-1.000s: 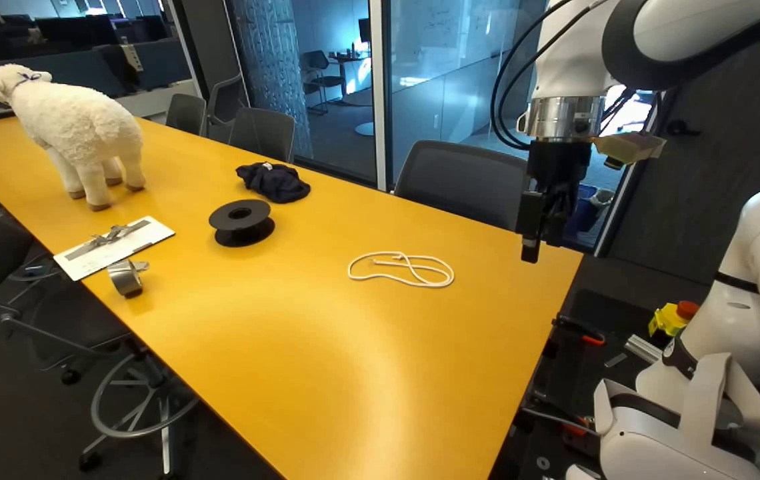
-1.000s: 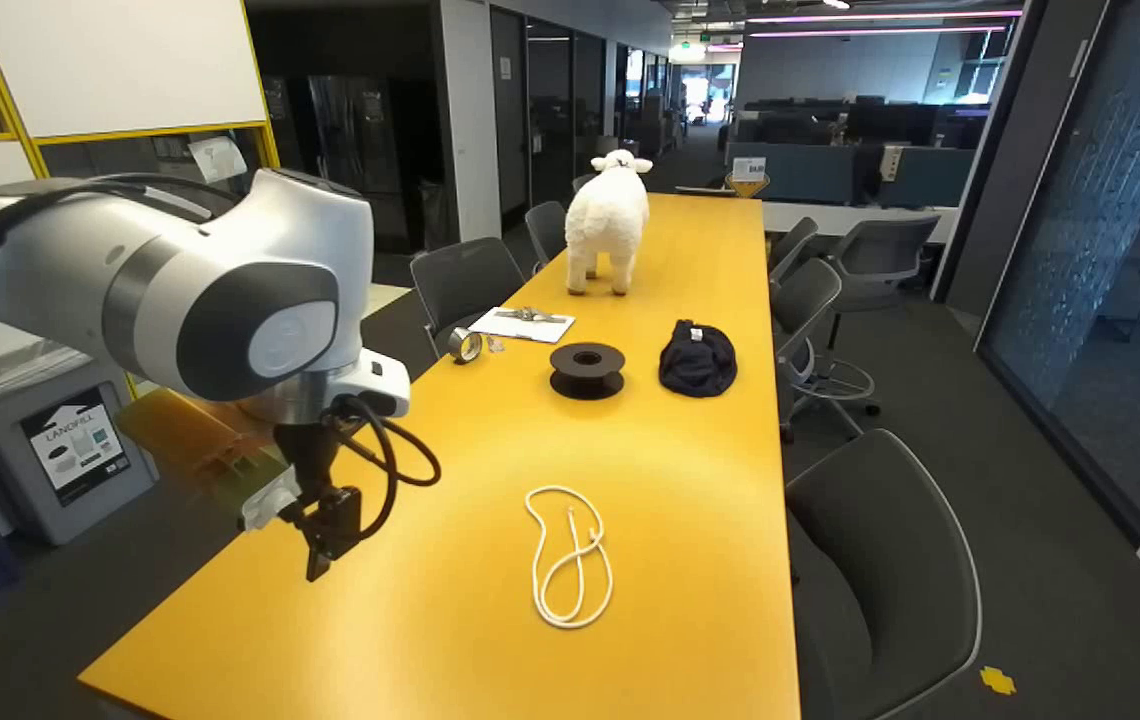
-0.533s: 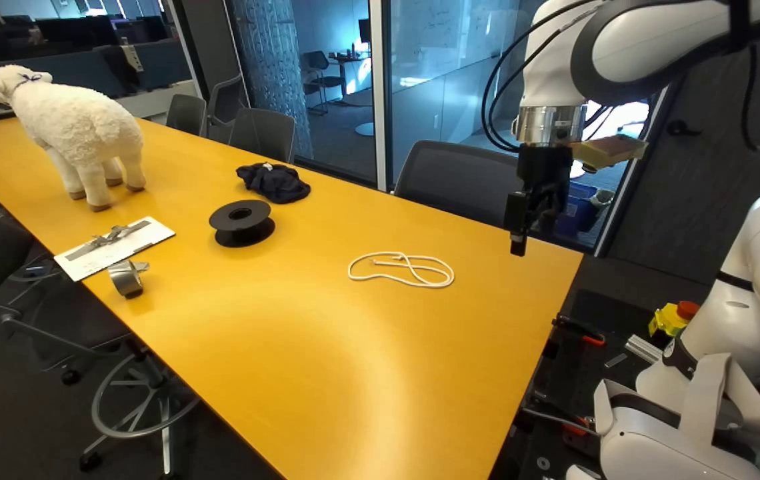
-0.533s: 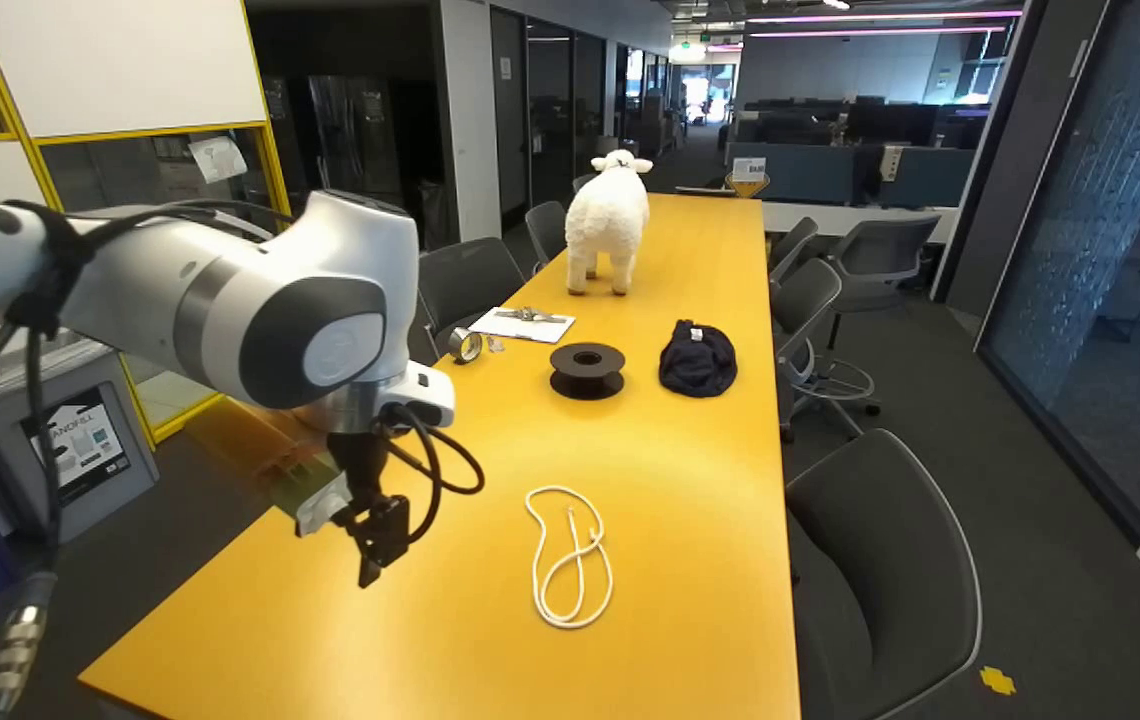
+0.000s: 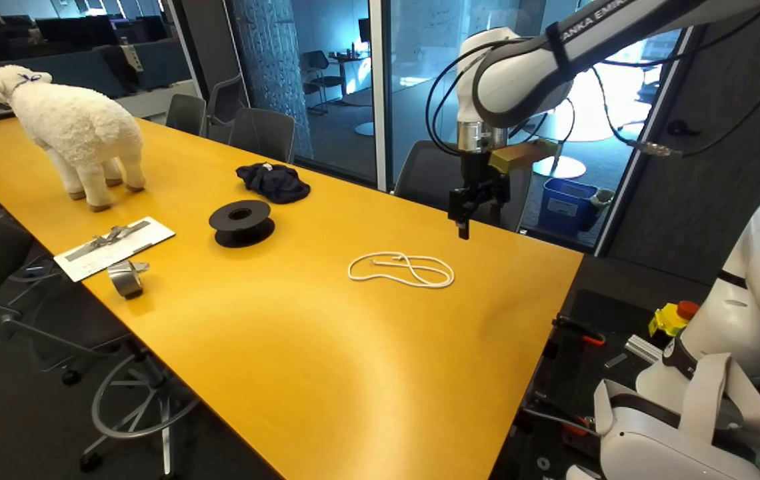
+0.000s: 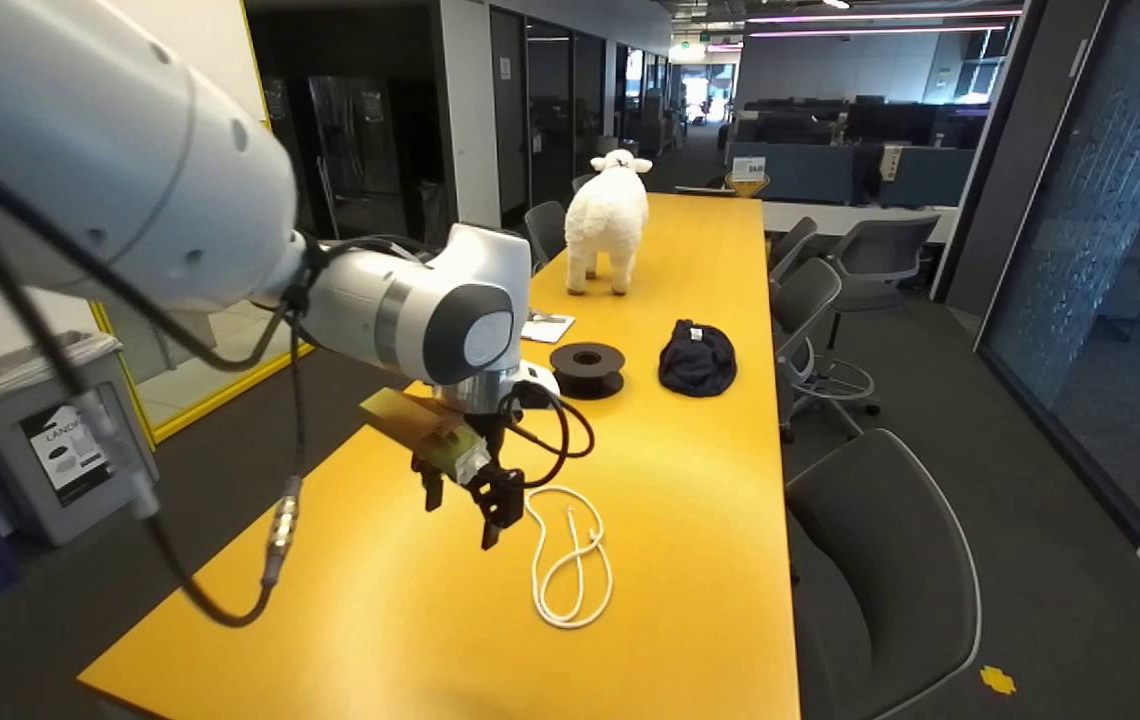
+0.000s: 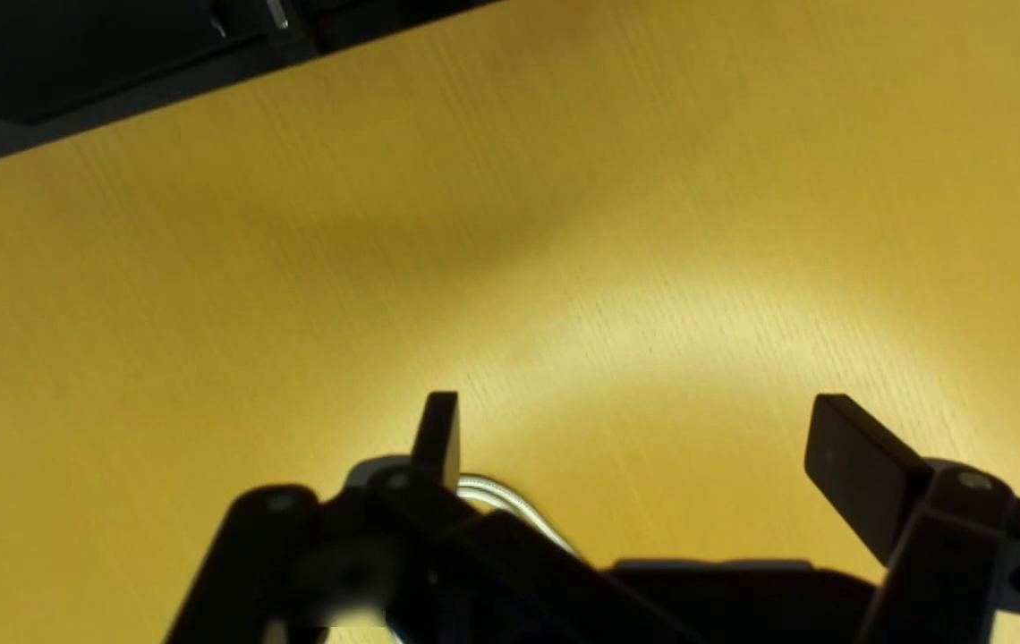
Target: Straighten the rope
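The thin white rope (image 5: 409,263) lies on the yellow table in a loose loop that crosses itself, with both ends inside the loop. It also shows in an exterior view (image 6: 579,552). In the wrist view a curved double stretch of rope (image 7: 510,501) shows beside the left finger; the rest is hidden behind the gripper. My gripper (image 7: 637,402) is open, with nothing between its fingers. It points down above the table, apart from the rope, and shows in both exterior views (image 5: 480,225) (image 6: 461,524).
On the table (image 5: 327,360) are a black spool (image 5: 241,223), a dark cap (image 5: 275,182), a clipboard (image 5: 115,247), a tape roll (image 5: 125,279) and a plush sheep (image 5: 73,127). Chairs line both sides. A table edge (image 7: 233,88) shows in the wrist view.
My gripper has moved across the table toward the rope, leftward in one exterior picture and rightward in another. Its two fingers now show apart. The rope has not moved.
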Robot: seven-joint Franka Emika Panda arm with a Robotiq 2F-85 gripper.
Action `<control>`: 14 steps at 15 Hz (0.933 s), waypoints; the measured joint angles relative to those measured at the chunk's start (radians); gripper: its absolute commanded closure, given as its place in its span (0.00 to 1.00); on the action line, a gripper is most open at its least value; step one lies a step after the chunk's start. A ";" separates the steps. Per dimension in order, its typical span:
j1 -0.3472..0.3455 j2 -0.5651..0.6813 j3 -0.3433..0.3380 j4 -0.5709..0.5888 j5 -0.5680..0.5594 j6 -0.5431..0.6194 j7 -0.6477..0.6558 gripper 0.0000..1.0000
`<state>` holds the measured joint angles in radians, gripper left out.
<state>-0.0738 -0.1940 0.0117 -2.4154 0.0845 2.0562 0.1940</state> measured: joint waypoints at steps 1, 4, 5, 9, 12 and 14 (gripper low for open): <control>0.001 0.061 0.000 0.046 -0.002 0.012 -0.001 0.00; 0.006 0.248 0.000 0.201 -0.001 0.053 -0.010 0.00; 0.008 0.309 0.000 0.257 0.001 0.061 -0.015 0.00; 0.019 0.534 0.001 0.483 0.040 0.082 -0.016 0.00; 0.026 0.664 0.005 0.624 0.097 0.095 -0.013 0.00; 0.030 0.739 0.010 0.704 0.136 0.114 -0.004 0.00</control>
<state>-0.0442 0.5453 0.0213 -1.7117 0.2204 2.1701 0.1898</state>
